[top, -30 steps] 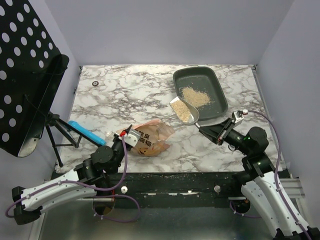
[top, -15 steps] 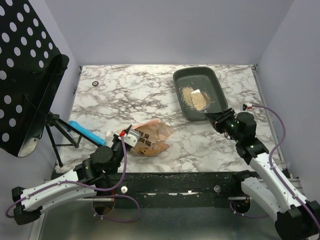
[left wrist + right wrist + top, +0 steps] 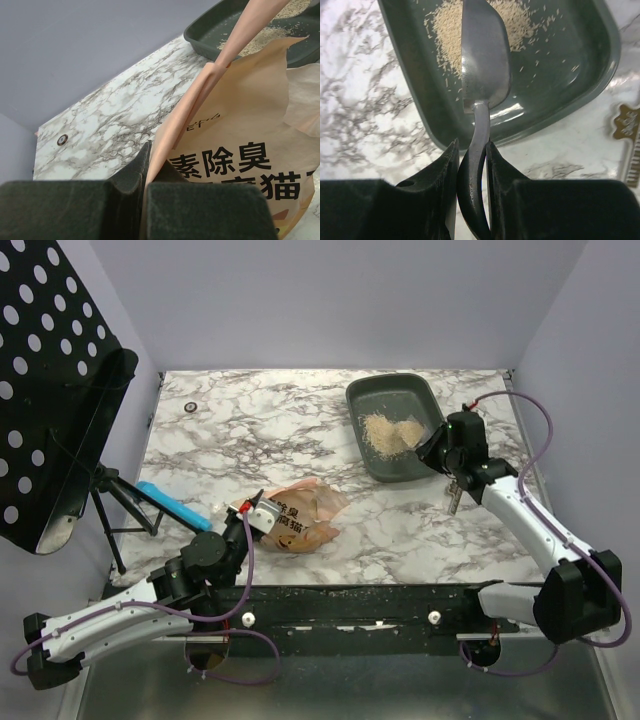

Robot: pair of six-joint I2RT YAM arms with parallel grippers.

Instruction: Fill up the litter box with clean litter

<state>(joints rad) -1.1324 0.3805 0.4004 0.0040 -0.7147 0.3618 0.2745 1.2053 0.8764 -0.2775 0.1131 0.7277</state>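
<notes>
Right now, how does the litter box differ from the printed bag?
The litter box is a dark grey rigid tray; the bag is orange-tan and crumpled. The litter box sits at the back, just right of centre; the bag lies by the near edge. No gripper holds the litter box; the left gripper is shut on the bag. Both rest on the marble table.

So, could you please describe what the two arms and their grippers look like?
Both arms have white shells on the long links and black joints. A purple cable loops along the left arm; another arches over the right arm. The left gripper and right gripper have blocky matte black fingers.
</notes>
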